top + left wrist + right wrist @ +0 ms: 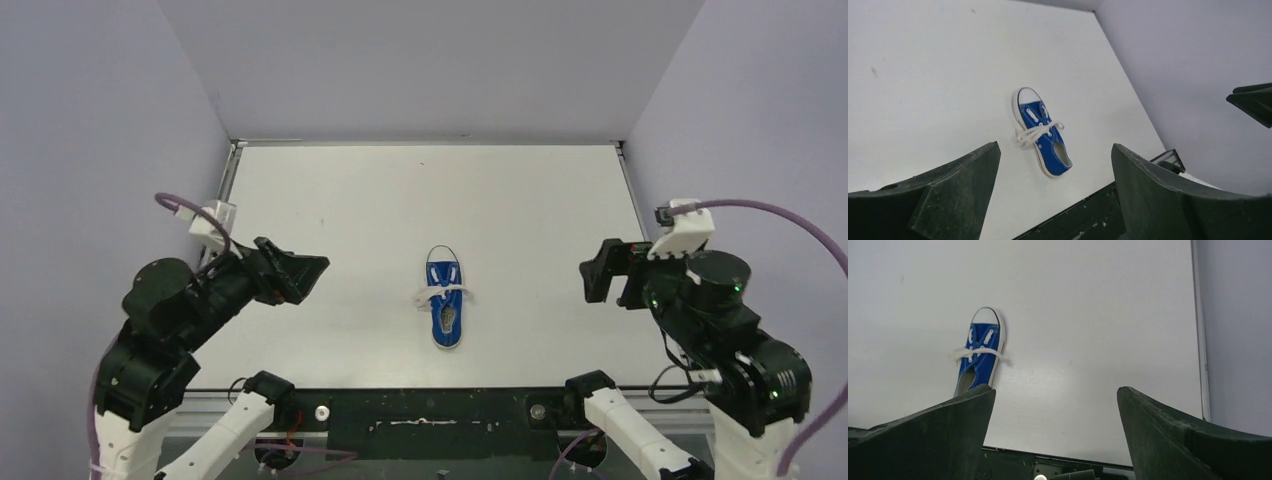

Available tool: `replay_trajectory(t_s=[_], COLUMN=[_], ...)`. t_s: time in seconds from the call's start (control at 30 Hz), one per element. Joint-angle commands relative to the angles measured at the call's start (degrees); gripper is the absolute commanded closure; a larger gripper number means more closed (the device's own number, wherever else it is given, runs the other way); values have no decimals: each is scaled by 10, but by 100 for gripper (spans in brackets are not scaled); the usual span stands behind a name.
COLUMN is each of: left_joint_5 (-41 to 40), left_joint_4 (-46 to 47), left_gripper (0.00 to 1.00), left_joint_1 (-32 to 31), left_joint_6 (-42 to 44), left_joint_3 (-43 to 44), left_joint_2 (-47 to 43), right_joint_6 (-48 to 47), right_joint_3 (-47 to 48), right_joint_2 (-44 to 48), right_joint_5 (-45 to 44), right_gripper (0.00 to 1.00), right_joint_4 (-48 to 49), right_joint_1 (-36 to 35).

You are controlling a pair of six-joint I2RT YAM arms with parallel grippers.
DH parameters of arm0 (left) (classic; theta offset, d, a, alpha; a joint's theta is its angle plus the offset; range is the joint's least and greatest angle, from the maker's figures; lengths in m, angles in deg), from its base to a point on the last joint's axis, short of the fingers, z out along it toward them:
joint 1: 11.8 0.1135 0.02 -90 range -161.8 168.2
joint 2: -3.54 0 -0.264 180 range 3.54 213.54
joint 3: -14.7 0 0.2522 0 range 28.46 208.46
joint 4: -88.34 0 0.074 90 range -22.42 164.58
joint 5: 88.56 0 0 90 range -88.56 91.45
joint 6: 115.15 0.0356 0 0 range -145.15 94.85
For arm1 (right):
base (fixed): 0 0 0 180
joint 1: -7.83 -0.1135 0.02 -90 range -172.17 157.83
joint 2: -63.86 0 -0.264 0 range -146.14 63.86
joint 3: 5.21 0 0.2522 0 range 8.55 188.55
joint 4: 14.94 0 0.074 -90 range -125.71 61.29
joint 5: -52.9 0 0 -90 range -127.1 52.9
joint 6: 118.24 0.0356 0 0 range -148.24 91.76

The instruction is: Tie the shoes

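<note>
Seemingly cloth sneaker [444, 302]; matt table [520, 210]

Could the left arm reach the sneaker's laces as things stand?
Probably yes: the left gripper is open, only bare table lies between it and the sneaker, and the laces sit exposed on top.

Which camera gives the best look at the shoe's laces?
The left wrist view: the laces are largest there, with the crossings and loose ends plain and nothing in front. The right wrist view shows them as a single band across the shoe. The top view shows them tiny.
</note>
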Motion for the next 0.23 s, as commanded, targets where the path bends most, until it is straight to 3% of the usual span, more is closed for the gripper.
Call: replay_trajectory(t_s=[0.0, 0.2], left_joint_5=[-70, -96], left_joint_4=[-41, -77], left_gripper=[20, 18], left_joint_1=[1, 1], left_joint_6=[56, 96], left_joint_3=[77, 133], left_joint_2=[-21, -16], right_joint_6=[27, 31], right_joint_3=[37, 31], right_joint_2=[53, 77], right_joint_5=[-66, -110], right_gripper=[0, 0], right_joint_4=[6, 8], right_joint_1=[-2, 1])
